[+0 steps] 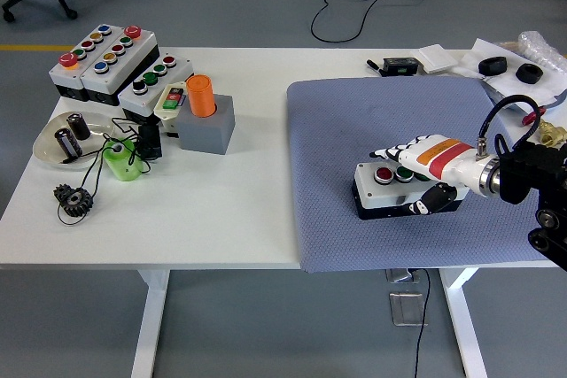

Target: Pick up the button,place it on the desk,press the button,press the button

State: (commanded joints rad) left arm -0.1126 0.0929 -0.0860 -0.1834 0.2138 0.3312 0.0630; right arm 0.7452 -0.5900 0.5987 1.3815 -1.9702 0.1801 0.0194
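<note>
Head view | button box (383,192) long axis left-right | right robot hand (427,170) has released it

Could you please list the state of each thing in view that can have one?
Right hand: open at the button box, fingers over the top, thumb on the near side.
White-and-black button box with red and green buttons: released, on the blue-grey cloth mat.
Orange cylinder: upright on the grey block.
Shallow clear dish: holds two dark cylinders.
Black gear: lying flat on the white table.
</note>
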